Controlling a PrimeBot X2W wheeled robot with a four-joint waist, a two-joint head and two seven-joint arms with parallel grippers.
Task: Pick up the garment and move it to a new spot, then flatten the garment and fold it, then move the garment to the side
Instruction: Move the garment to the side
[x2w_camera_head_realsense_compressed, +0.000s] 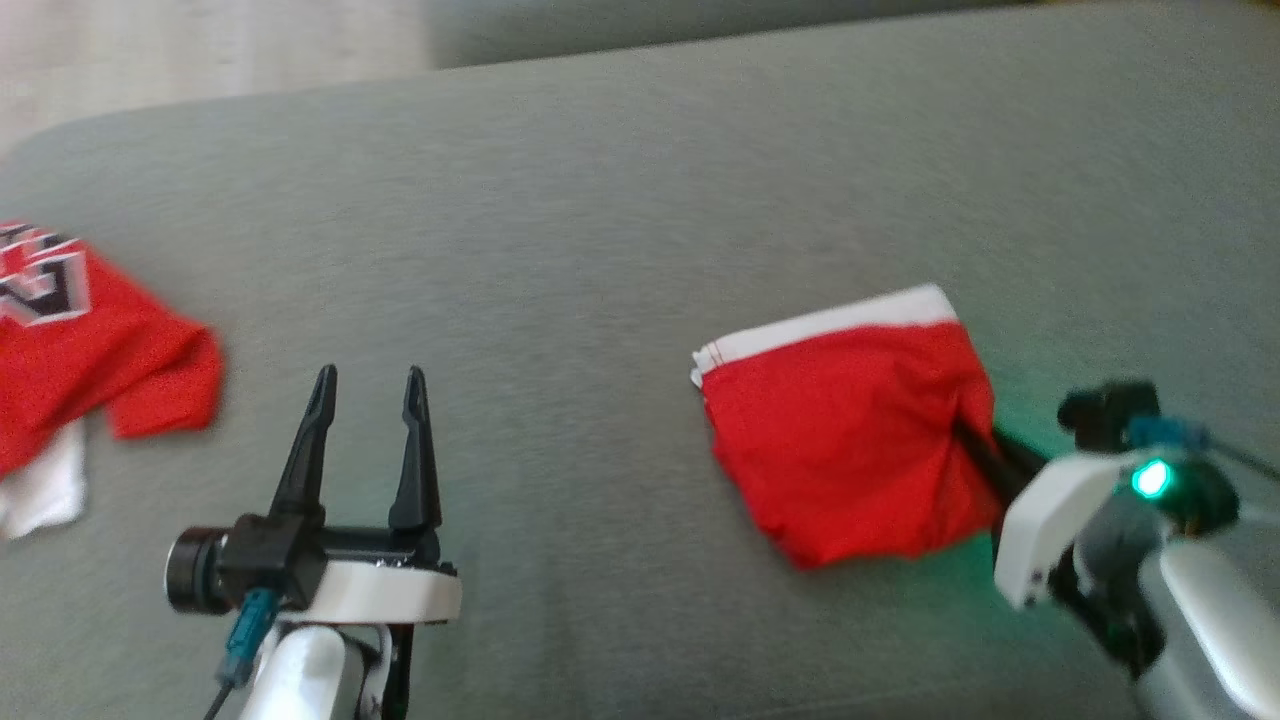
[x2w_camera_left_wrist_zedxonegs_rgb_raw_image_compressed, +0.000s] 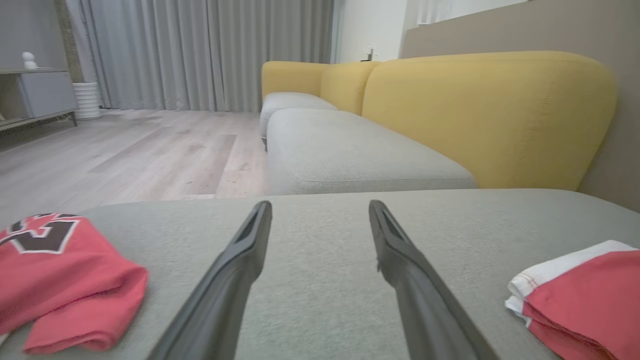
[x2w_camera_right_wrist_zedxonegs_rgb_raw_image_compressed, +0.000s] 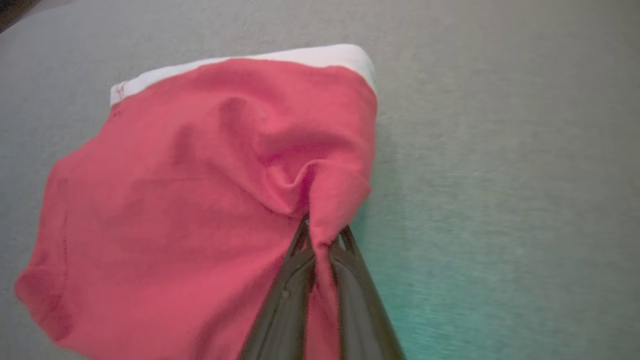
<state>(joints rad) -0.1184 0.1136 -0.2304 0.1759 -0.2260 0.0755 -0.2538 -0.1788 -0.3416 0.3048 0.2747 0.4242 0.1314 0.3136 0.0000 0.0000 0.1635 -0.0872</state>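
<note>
The right gripper (x2w_camera_right_wrist_zedxonegs_rgb_raw_image_compressed: 322, 240) is clamped on the folded garment (x2w_camera_right_wrist_zedxonegs_rgb_raw_image_compressed: 200, 175) at its right edge, the cloth spreading leftward across the cushion (x2w_camera_head_realsense_compressed: 600, 200), with the wide-open left gripper (x2w_camera_head_realsense_compressed: 368, 380) well apart.

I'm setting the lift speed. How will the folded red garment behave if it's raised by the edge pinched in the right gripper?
Probably floppy: the folded red garment puckers into soft creases where the right gripper pinches it. Its loose layers will likely hang and unfold, since only one edge is held. It looks thin and light.
</note>
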